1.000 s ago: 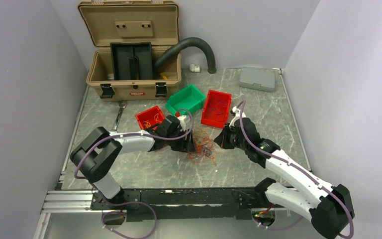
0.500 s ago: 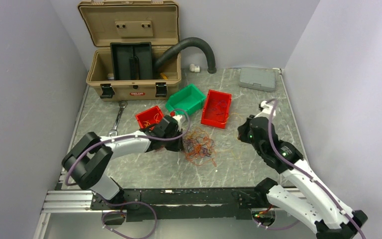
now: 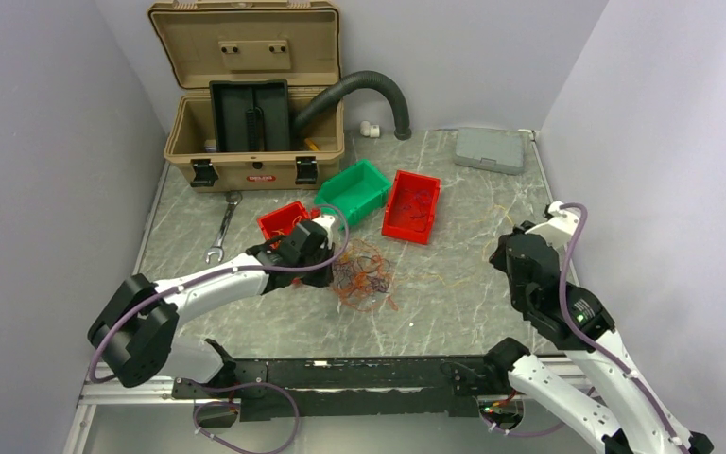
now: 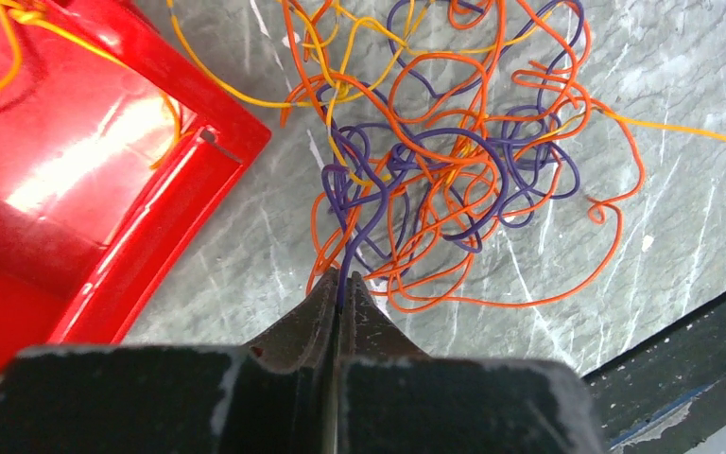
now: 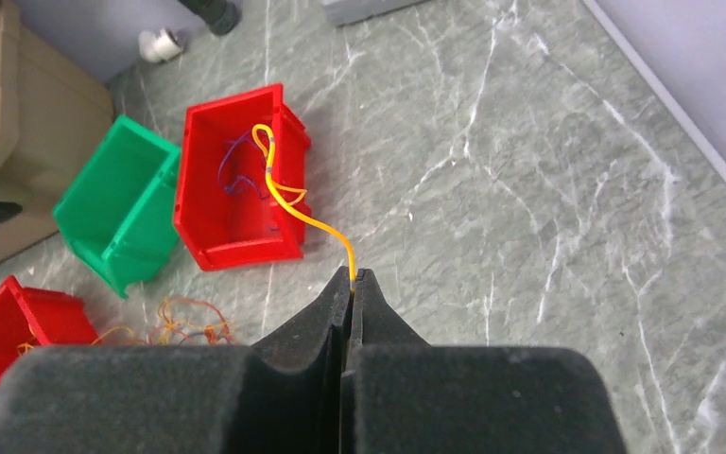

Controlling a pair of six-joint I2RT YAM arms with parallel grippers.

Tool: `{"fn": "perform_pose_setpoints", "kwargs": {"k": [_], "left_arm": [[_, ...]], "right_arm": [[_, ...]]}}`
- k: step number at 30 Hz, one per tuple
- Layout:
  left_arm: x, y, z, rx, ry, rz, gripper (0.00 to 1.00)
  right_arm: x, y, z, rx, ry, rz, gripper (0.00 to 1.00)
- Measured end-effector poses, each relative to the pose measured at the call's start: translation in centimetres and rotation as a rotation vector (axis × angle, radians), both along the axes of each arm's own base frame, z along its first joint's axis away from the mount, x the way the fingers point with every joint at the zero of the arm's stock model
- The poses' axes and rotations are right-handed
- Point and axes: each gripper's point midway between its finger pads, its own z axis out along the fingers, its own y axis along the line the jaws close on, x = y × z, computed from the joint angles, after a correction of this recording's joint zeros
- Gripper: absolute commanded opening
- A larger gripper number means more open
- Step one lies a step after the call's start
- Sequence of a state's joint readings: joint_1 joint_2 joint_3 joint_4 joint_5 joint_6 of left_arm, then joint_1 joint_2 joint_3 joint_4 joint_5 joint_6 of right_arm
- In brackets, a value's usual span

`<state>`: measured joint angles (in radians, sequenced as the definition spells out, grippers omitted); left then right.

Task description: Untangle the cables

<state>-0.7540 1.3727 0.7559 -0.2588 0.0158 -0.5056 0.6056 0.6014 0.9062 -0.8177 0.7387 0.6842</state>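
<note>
We judge the job barely begun. Most cables (image 3: 364,274) lie knotted on the bench (image 3: 473,312) beside the small red bin (image 3: 284,222). A few strands sit in it and in the big red bin (image 3: 411,203). Our left claw (image 4: 338,284) is pinched tight on a purple strand (image 4: 352,241), and the right claw (image 5: 352,276) is clamped on a yellow strand (image 5: 302,216).

Orange, purple and yellow cables (image 3: 359,276) on grey marbled table (image 3: 454,317)
</note>
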Motion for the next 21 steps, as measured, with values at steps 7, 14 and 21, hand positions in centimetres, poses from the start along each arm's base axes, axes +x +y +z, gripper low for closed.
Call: {"fn": "perform_pose_setpoints", "kwargs": {"k": [7, 14, 21], "left_arm": [[0.2, 0.4, 1.7, -0.008, -0.053, 0.001, 0.09], [0.6, 0.7, 3.0, -0.021, -0.1, 0.013, 0.13], [0.7, 1.3, 4.3, -0.024, -0.147, 0.012, 0.4]], "right_arm": [[-0.6, -0.8, 1.5, 0.002, -0.057, 0.0, 0.0], [-0.3, 0.3, 1.0, -0.02, -0.026, 0.061, 0.0], [0.0, 1.8, 0.9, -0.033, -0.012, 0.158, 0.0]]}}
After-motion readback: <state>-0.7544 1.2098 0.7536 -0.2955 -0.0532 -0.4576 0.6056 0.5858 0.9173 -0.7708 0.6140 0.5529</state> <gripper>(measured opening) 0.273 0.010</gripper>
